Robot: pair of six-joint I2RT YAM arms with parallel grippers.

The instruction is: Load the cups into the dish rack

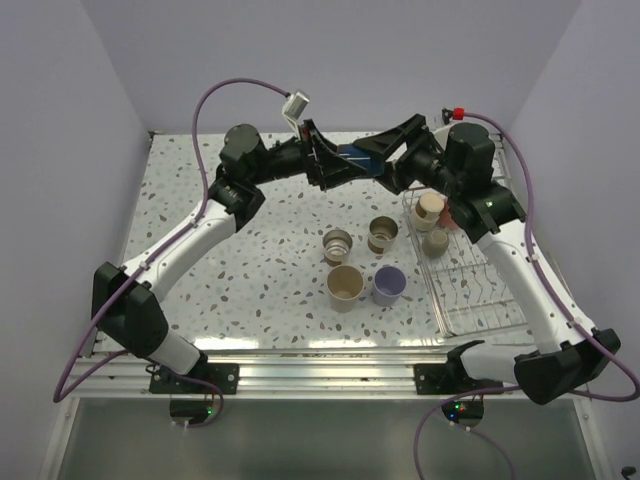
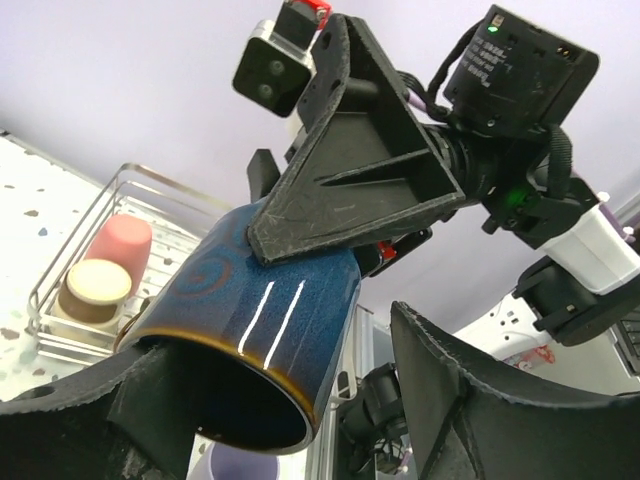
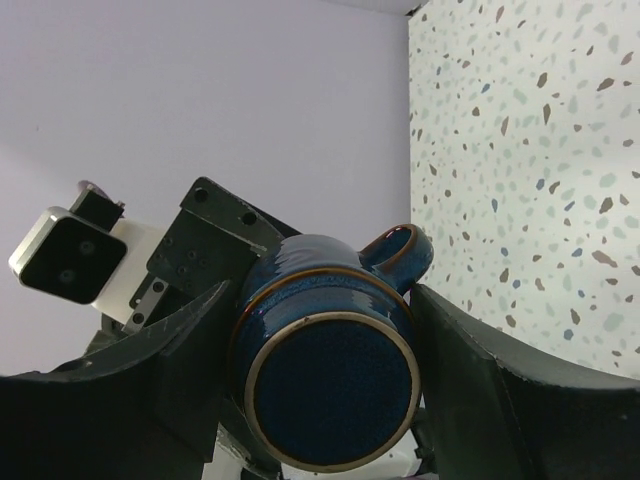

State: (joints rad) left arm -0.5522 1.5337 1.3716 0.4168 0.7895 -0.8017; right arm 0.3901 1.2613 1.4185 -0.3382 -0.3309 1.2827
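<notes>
Both arms raised and stretched inward, meeting above the far middle of the table (image 1: pixel 250 260). Left gripper (image 1: pixel 338 163) pointing right, right gripper (image 1: pixel 368 154) pointing left, nose to nose around the dark blue mug (image 1: pixel 354 157), which lies on its side in the air. Right gripper clamped on the mug, one finger on each flank. Left gripper spread wide: one finger against the mug's wall, the other clear of it.

Eight cups in all, counted from above:
- One dark blue mug, aloft.
- Four on the table, clustered just left of the dish rack (image 1: pixel 480 295): first steel cup (image 1: pixel 338 243), second steel cup (image 1: pixel 383 235), tan table cup (image 1: pixel 344 285), lavender cup (image 1: pixel 389 285).
- Three at the rack's far end: far tan cup (image 1: pixel 430 207), near tan cup (image 1: pixel 435 243), pink cup (image 2: pixel 128 245).

Only in the left wrist view: the mug's open mouth, the gap beside the free left finger (image 2: pixel 470 400), and the pink cup upside down. Only in the right wrist view: the mug's base, its handle at upper right, and both right fingers pressed to it. Only from above: the four table cups together.
</notes>
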